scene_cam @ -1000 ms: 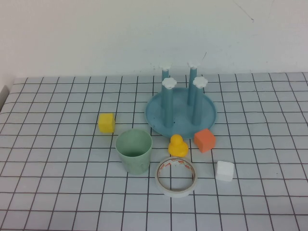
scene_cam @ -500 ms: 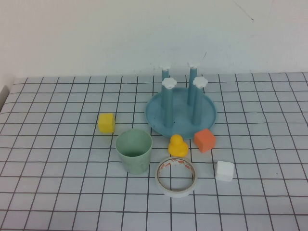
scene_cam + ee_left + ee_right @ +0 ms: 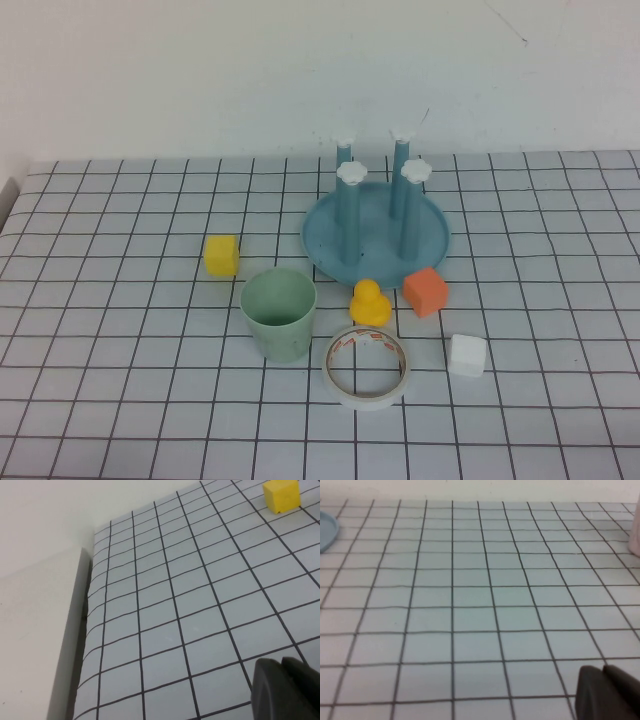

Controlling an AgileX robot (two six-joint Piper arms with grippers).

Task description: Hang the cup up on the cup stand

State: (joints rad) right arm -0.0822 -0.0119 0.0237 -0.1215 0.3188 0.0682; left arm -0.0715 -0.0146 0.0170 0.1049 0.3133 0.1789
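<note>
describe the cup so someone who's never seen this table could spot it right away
Find the cup stand, the blue dish with four white-capped pegs at the back of the gridded table. The cup stands upright in front of it and toward the robot's left, between a yellow cube and a white tape roll. It is the only pale mint-green, open-topped tumbler there.

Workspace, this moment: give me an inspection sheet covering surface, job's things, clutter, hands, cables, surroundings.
Surface: grid-lined table, flat.
Job's things: mint cup upright, mouth up, on the table, not hung; blue cup stand behind it, four pegs bare.
Clutter: yellow cube, yellow duck, orange cube, white cube, tape roll beside the cup.
Hands: left hand shut, over bare grid near the table's left edge; right hand shut, over bare grid; neither shows in the high view.
Cables: nothing seen.
Surroundings: plain white wall.
</note>
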